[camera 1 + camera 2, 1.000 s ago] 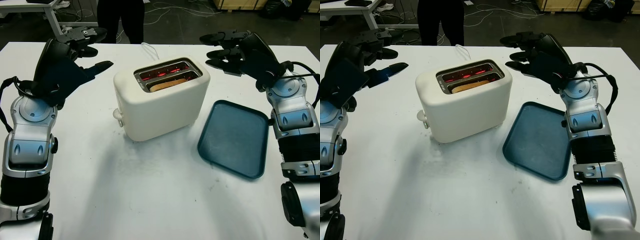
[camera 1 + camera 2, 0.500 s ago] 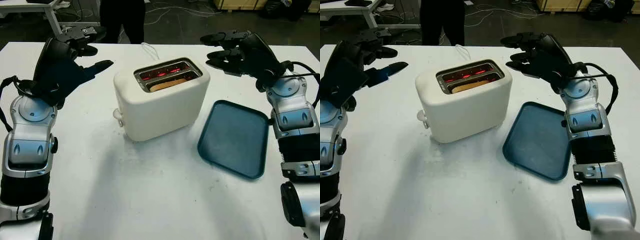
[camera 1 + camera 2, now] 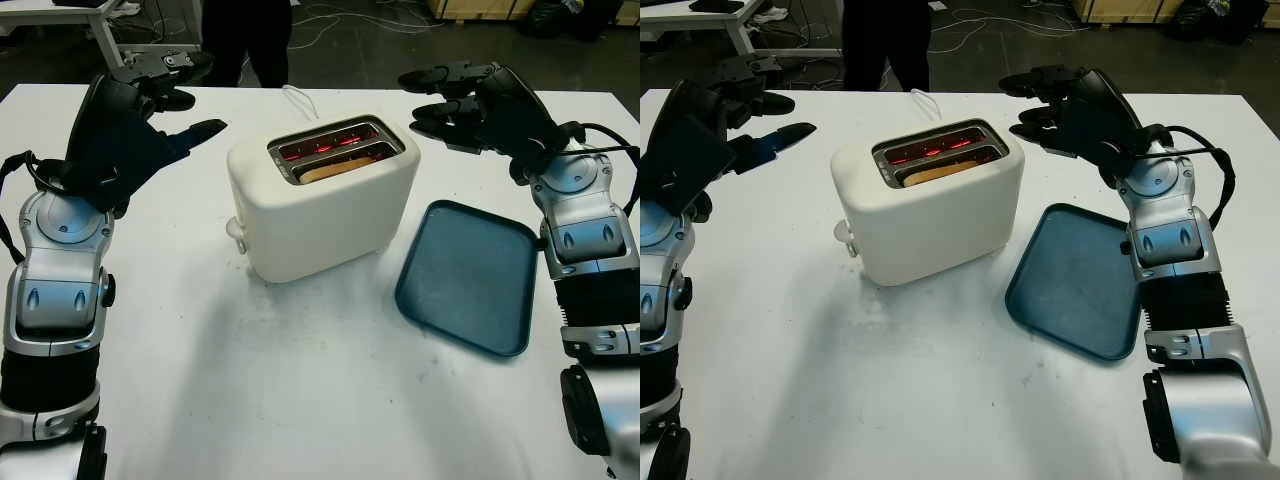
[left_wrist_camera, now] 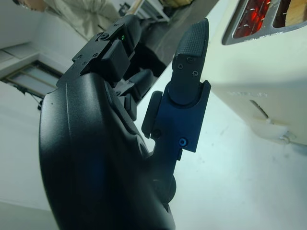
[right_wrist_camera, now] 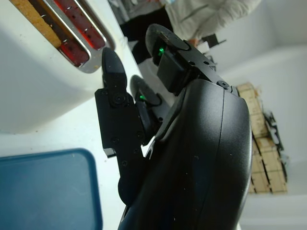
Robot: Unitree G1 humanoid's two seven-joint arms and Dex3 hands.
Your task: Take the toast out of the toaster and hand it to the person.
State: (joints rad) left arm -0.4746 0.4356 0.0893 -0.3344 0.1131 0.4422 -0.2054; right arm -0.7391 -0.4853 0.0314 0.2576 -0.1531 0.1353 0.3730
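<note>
Glowing red inside its slots, a white toaster [image 3: 322, 196] stands mid-table with the toast [image 3: 338, 168] sunk in the near slot. The left hand [image 3: 150, 112] hovers off the toaster's left side, released and holding nothing; the right hand [image 3: 470, 100] hangs near its far right corner, likewise empty. A blue tray [image 3: 467, 275] lies beside the toaster, and a person [image 3: 242, 30] stands beyond the table [image 3: 300, 400].

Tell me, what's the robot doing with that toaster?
It's getting ready to take out toast. The white toaster sits on the table, glowing red inside, with a slice of toast in its near slot. The left hand and right hand hover open on either side, touching nothing. A blue tray lies beside the toaster, and a person stands behind the table.
</note>
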